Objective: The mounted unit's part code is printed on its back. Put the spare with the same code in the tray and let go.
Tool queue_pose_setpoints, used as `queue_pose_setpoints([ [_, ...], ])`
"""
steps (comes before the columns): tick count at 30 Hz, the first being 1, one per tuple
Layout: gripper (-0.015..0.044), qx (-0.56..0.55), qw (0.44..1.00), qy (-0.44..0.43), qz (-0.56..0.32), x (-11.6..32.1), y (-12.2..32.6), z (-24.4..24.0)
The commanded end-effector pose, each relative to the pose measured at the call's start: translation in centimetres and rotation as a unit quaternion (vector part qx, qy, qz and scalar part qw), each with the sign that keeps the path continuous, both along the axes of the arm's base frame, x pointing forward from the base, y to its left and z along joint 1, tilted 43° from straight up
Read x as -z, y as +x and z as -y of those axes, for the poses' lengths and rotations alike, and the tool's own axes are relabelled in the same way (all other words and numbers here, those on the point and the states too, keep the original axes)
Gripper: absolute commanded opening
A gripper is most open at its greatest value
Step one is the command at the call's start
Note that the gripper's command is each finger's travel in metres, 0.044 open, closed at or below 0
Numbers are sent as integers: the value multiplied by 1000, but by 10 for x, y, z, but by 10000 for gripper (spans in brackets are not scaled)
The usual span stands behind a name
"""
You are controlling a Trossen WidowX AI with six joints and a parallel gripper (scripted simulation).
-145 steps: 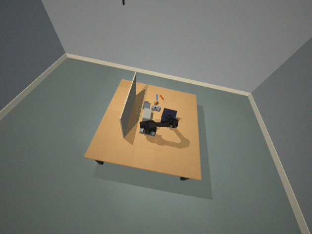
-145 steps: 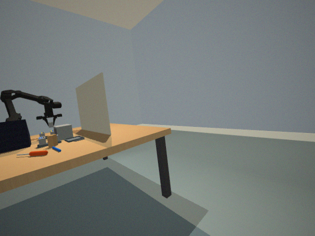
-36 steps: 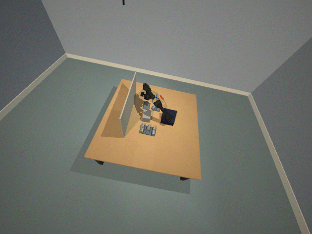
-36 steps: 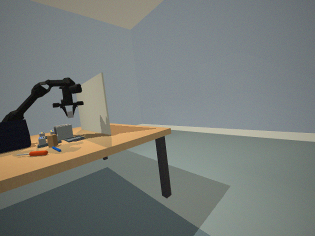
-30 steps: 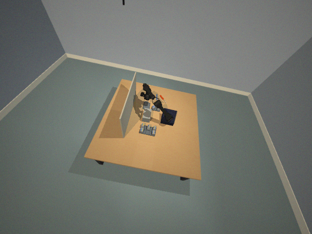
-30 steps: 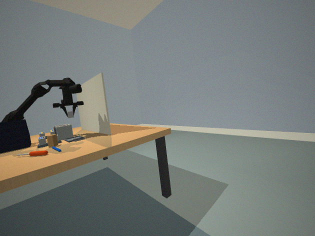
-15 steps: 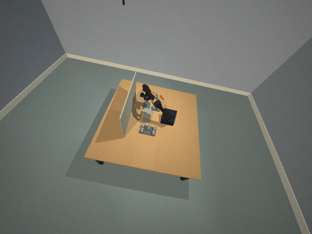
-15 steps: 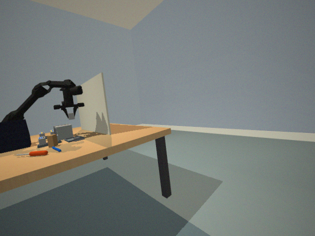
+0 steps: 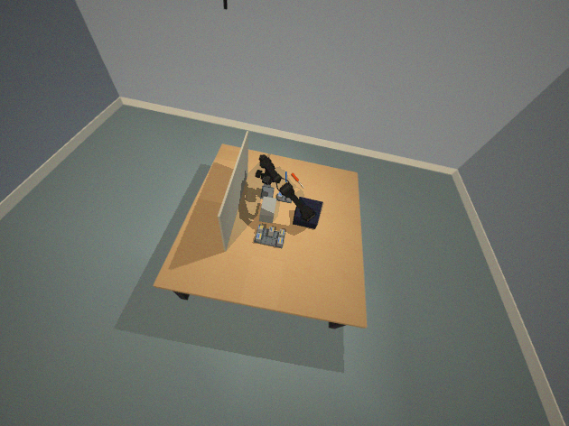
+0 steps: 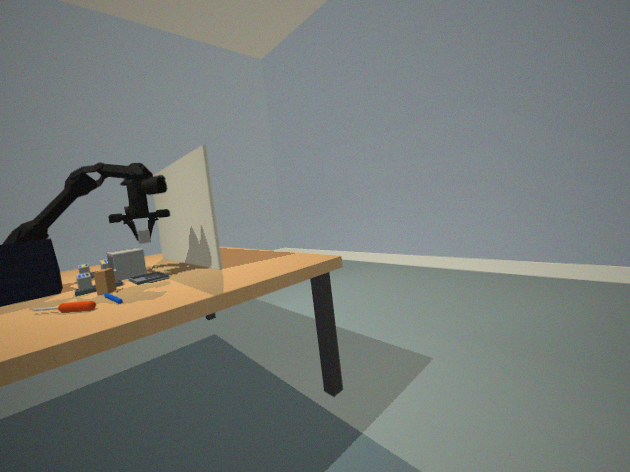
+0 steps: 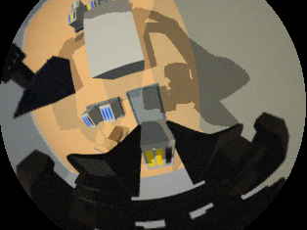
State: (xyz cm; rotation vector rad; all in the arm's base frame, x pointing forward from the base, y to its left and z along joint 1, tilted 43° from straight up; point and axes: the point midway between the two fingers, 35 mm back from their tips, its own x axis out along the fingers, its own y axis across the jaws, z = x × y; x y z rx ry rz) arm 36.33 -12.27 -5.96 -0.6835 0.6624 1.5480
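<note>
My gripper [image 10: 142, 228] [image 11: 153, 125] is shut on a small grey unit [image 10: 144, 237] [image 11: 158, 152] with yellow marks on the face seen in the wrist view; its code is not readable. It is held in the air above the table. The flat grey tray [image 9: 267, 191] [image 10: 148, 278] [image 11: 138, 107] lies below, with a shadow across part of it. Two small grey units [image 9: 284, 198] [image 11: 107, 113] with blue-striped labels stand beside the tray. A dark rack [image 9: 269, 240] with several labelled units is beyond the large grey box. I cannot tell which unit is the mounted one.
The large grey box [image 9: 267, 208] [image 10: 126, 264] [image 11: 114, 44] stands near the tray. A tall pale panel [image 9: 233, 194] [image 10: 186, 204] rises on the other side. A brown block [image 10: 105, 281], blue pen [image 9: 285, 176] [image 10: 113, 298], orange screwdriver [image 9: 294, 177] [image 10: 77, 306] and navy block [image 10: 26, 270] are also there.
</note>
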Motion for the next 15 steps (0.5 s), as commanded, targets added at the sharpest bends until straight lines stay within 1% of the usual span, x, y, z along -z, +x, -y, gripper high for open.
queue_pose_setpoints([
  [1, 0, 2, 1000, 3, -2, 4, 0, -4],
  [15, 0, 2, 1000, 3, -1, 14, 0, -12],
])
